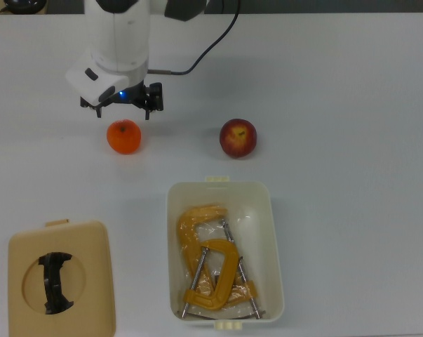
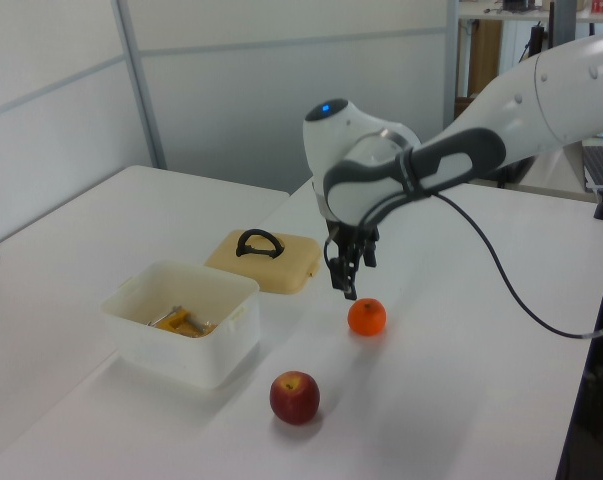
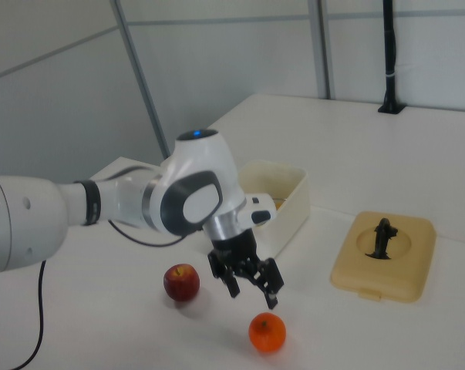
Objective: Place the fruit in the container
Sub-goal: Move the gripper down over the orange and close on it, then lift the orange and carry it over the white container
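Note:
A bright orange (image 1: pixel 123 136) (image 2: pixel 367 317) (image 3: pixel 267 333) lies on the white table. A dark red apple (image 1: pixel 238 137) (image 2: pixel 294 397) (image 3: pixel 182 282) sits to the top view's right of it. My gripper (image 1: pixel 123 112) (image 2: pixel 356 278) (image 3: pixel 253 297) hangs open a little above the orange, slightly toward the top view's upper edge, with nothing between its fingers. The cream-white bin (image 1: pixel 275 239) (image 2: pixel 196 350) (image 3: pixel 294 202) stands below the apple in the top view, apart from both fruits.
Yellow-orange C-clamps (image 1: pixel 207 263) (image 2: pixel 181 321) lie inside the bin. A flat tan lid with a black handle (image 1: pixel 92 281) (image 2: pixel 286 265) (image 3: pixel 417 254) rests at the top view's lower left. The arm's cable trails behind the gripper.

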